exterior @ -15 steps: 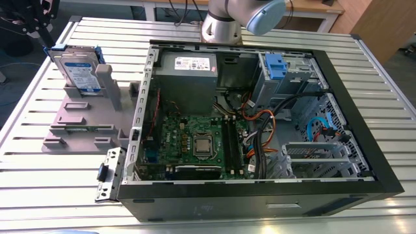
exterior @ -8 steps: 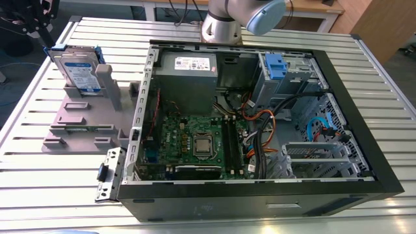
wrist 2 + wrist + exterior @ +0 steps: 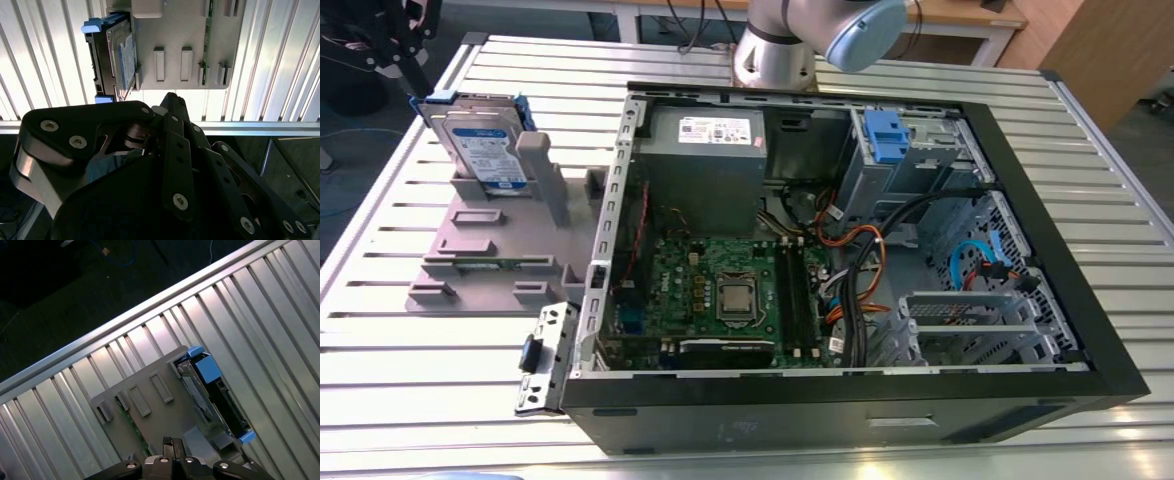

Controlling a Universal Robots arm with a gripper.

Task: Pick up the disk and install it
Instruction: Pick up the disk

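Step in hand, as we judge it, is the approach before the pick: nothing is lifted yet. The disk (image 3: 487,140) stands on edge in a slot at the far end of the grey stand (image 3: 480,250), on the bench (image 3: 400,400) at the exterior view's left, well apart from the open computer case (image 3: 1081,260). In both wrist views the gripper (image 3: 169,97) looks down on the stand (image 3: 185,30) with the disk (image 3: 122,55) off to one side of its line, so it is near the disk but not over it and not touching it. The jaws seem to us pressed together at the tips with nothing between them, also in the first wrist view, where the gripper (image 3: 168,441) hangs above the stand (image 3: 165,410) and the disk (image 3: 210,390) sits beside it with its blue bracket on show. A grasp here would call for the jaws to spread, shift across until they straddle the thin upper edge of the disk, square up with its flat faces, then come straight down so the stand's slot walls are not knocked. In the case a blue clip (image 3: 887,130) sits in the drive bay at the far corner, which we take as the likely install spot, not confirmed
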